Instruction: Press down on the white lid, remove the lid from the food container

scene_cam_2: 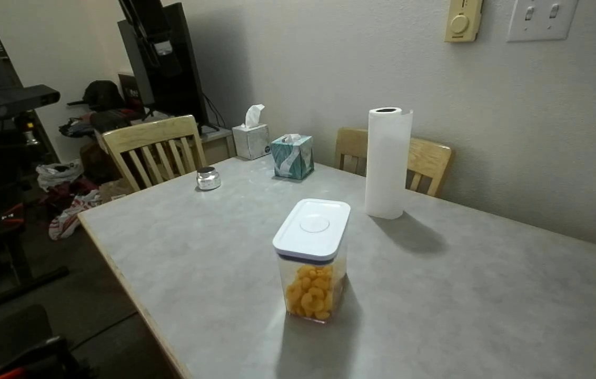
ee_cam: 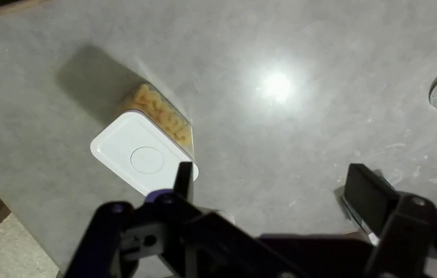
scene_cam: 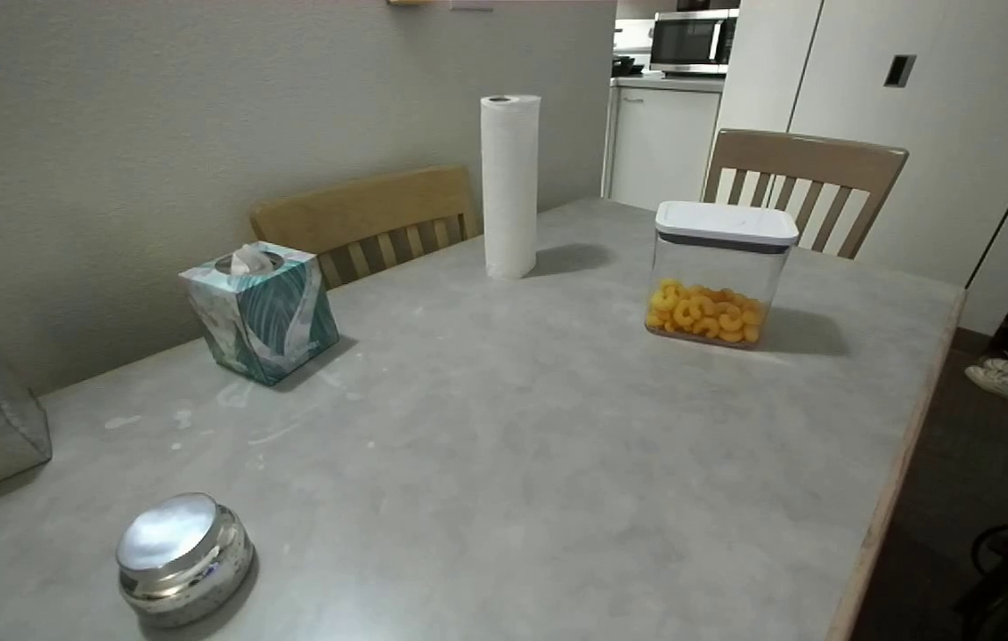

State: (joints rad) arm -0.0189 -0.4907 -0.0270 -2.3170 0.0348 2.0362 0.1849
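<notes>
We see the food box upright on the tabletop, its white lid seated on top. Higher than the box and apart from it, the hand has its fingers spread wide, one overlapping the lid's end in the wrist view.

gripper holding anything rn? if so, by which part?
Nothing. In the wrist view the gripper is open, jaws wide apart with nothing clamped. The lid sits on the container, ungripped.

Black gripper, blocky fingertips, round screws
</notes>
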